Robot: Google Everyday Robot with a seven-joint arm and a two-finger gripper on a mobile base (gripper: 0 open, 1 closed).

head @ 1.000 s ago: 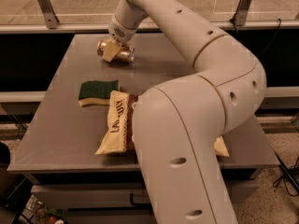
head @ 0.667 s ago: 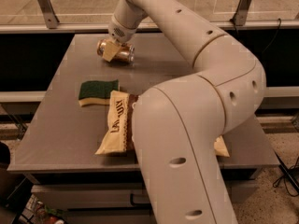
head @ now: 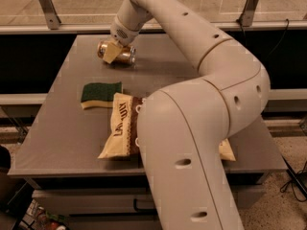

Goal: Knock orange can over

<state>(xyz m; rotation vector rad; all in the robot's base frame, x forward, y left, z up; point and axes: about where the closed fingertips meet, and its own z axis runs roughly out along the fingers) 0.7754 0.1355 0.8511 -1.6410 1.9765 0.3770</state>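
The orange can (head: pixel 125 56) lies on its side at the far left of the grey table (head: pixel 57 128), coppery with a silver end facing left. My gripper (head: pixel 113 51) is right over the can, one pale finger (head: pixel 111 52) across its front. My arm reaches from the near right across the table to it.
A green and yellow sponge (head: pixel 100 94) lies left of centre. A cream and brown chip bag (head: pixel 120 128) lies in front of it, partly hidden by my arm. A glass railing runs behind the table. The table's left and front edges drop off to the floor.
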